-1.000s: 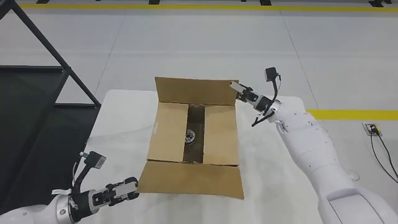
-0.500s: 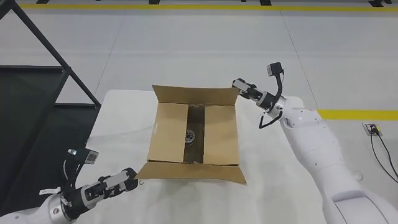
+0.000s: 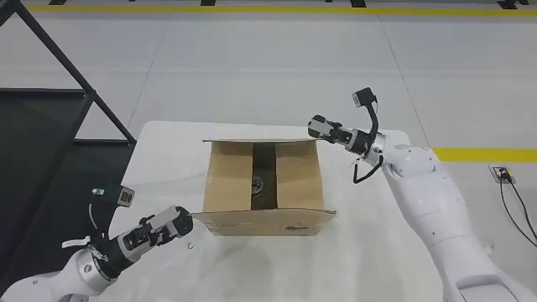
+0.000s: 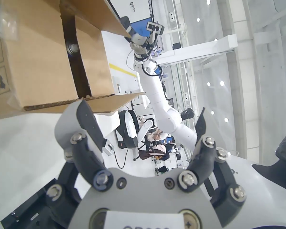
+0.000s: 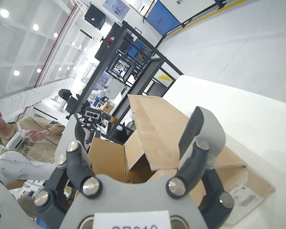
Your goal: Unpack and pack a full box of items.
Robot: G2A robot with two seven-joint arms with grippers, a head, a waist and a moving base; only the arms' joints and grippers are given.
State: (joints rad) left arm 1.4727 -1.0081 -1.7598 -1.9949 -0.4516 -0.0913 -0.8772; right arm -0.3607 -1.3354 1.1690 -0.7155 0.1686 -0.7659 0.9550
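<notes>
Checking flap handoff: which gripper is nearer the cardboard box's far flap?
Right. The right gripper sits at the right corner of the far flap, fingers open. The left gripper is by the left corner of the near flap, across the cardboard box.

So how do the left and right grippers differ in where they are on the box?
The left gripper sits at the left corner of the box's near flap; the right gripper is at the right corner of the far flap. The right gripper's fingers straddle its flap's corner; the left gripper's fingertips reach only the edge of its flap. Both are open, clamping nothing.
</notes>
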